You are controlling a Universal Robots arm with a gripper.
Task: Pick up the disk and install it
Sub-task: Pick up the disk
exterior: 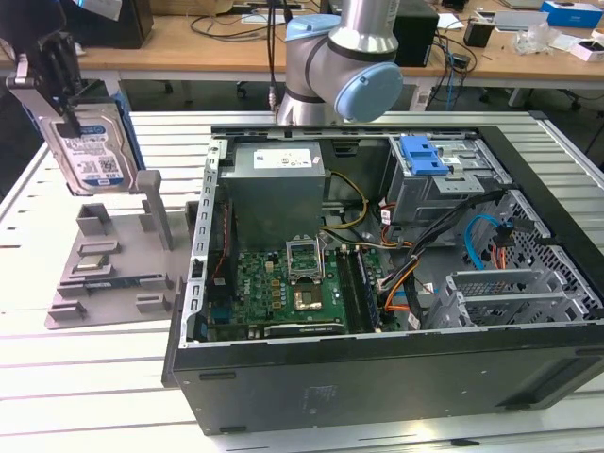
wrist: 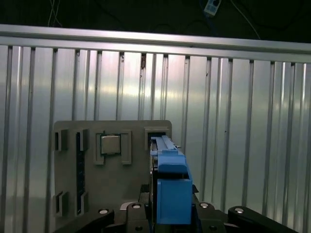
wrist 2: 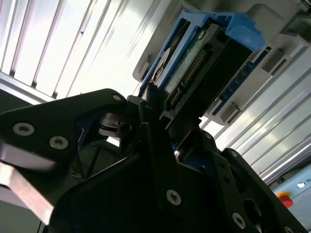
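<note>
Exterior view: gripper (exterior: 68, 113) clamped on the disk (exterior: 92, 151), which hangs upright, clear above the grey holder tray (exterior: 104, 278), to the exterior view's left of the open computer case (exterior: 377, 382).

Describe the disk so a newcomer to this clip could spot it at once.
Find the open computer case, then look to the exterior view's left, above the grey tray. The disk hangs there nearly upright in the gripper. Its white-and-blue label and blue rail set it apart from the blue-handled cage inside the case.
</note>
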